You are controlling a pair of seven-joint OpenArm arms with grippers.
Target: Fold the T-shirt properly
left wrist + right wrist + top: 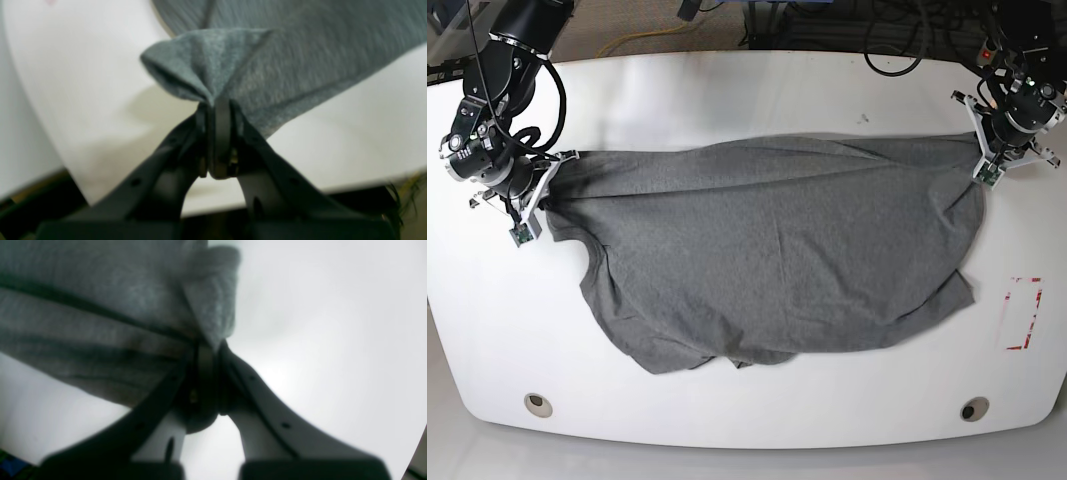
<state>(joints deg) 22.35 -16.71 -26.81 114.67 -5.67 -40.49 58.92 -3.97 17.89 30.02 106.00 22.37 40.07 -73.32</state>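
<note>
The T-shirt (767,260) is seen spread across the middle of the white table (727,90), a plain heather-grey garment without print, stretched wide between the two arms. Its far edge is drawn fairly taut from left to right, with long shallow creases running along that line, while the near part hangs slack in a rounded shape and is bunched into small folds at the near edge. A curved opening is visible on the left side of the cloth. The left gripper (218,103) is closed on a corner of the fabric, which is gathered into a puckered peak just above the jaws; in the base view this gripper (989,165) is found at the right end of the shirt. The right gripper (206,346) is likewise clamped on a bunched fold of grey cloth, and it is seen at the left end in the base view (539,190). A red rectangular marking (1024,313) is seen on the table to the right, apart from the shirt.
</note>
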